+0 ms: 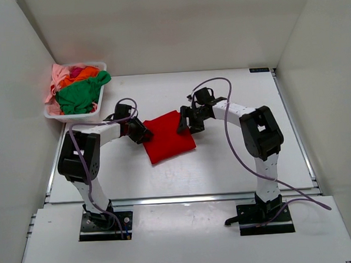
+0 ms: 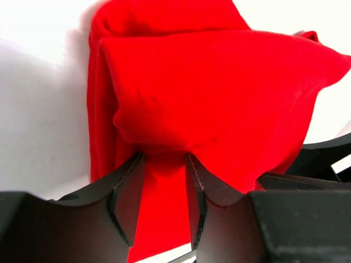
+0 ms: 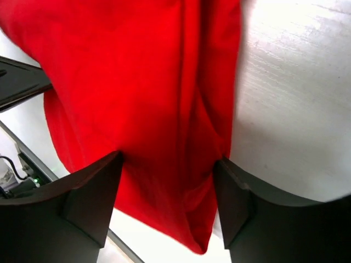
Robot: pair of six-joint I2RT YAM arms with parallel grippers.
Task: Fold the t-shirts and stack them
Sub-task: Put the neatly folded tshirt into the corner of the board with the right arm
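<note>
A bright red t-shirt (image 1: 169,138) lies folded into a rough rectangle in the middle of the white table. My left gripper (image 1: 141,133) is at its left edge. In the left wrist view the left gripper (image 2: 164,159) has its jaws apart over the red t-shirt (image 2: 219,93), and a folded upper layer lies just beyond the fingertips. My right gripper (image 1: 186,124) is at the shirt's right edge. In the right wrist view the right gripper (image 3: 169,160) stands partly open at the red t-shirt (image 3: 137,93), with the cloth between its jaws.
A white basket (image 1: 74,117) stands at the back left. It holds a green t-shirt (image 1: 79,95), an orange one (image 1: 85,73), a pink one (image 1: 57,77) and a magenta one (image 1: 76,70). White walls close in three sides.
</note>
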